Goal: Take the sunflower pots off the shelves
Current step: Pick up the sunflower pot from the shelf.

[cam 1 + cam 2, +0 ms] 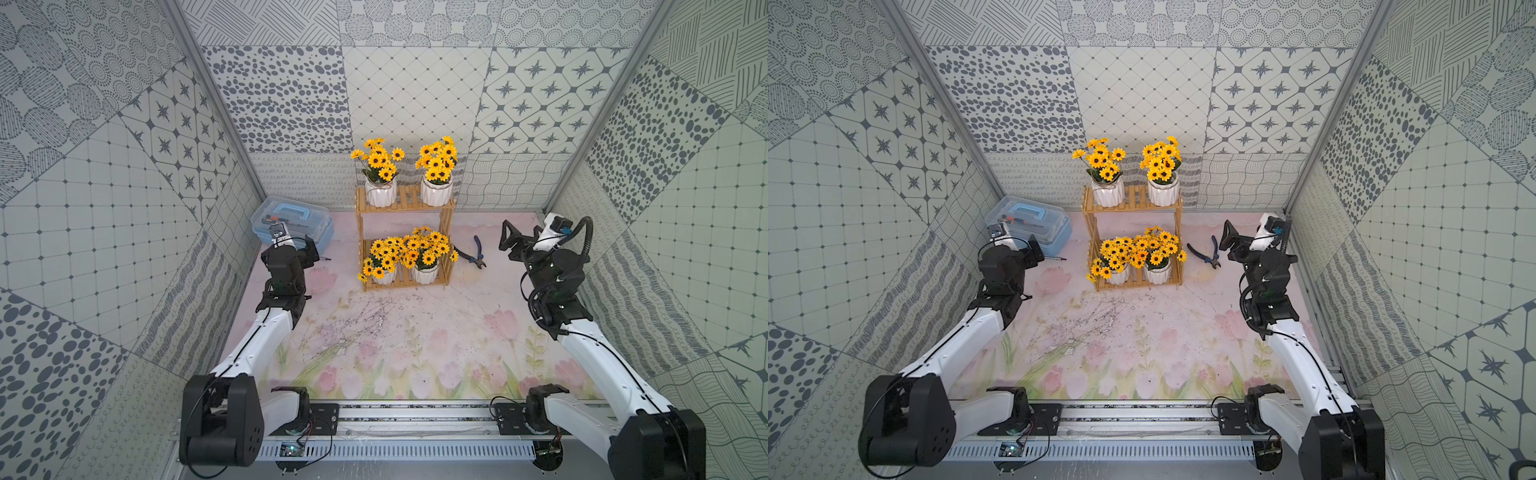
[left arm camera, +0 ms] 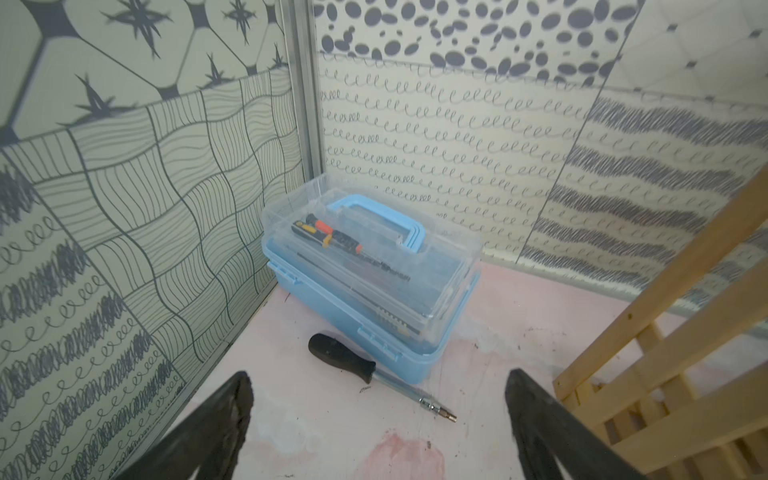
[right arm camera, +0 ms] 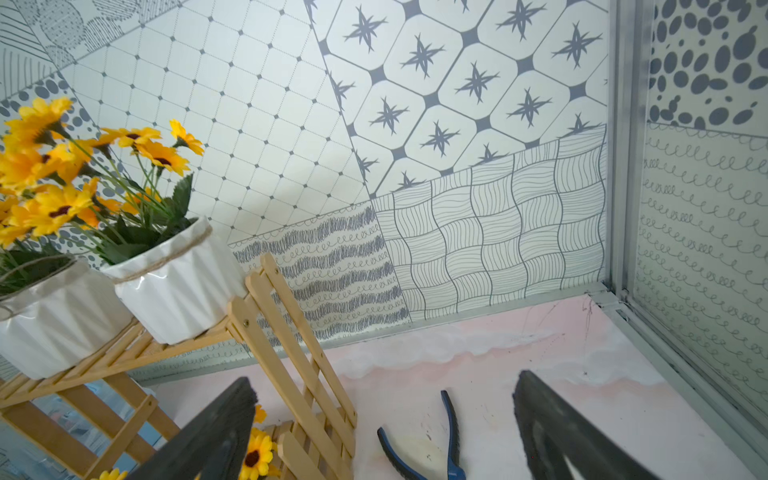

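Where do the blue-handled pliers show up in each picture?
In both top views: blue-handled metal pliers lie on the pink mat, right of the light-wood slatted rack.
Left wrist: not in it.
Right wrist: pliers framed between the two black fingers, beside the rack.
Shared landmark: the rack, in every view.

Far centre of the table: shelves, close to the far wall. On the upper tier, upper-left pot beside upper-right pot; on the lower tier, lower-left pot beside lower-right pot. Far-left corner: toolbox, screwdriver just near of it. The pliers lie right of the shelves.
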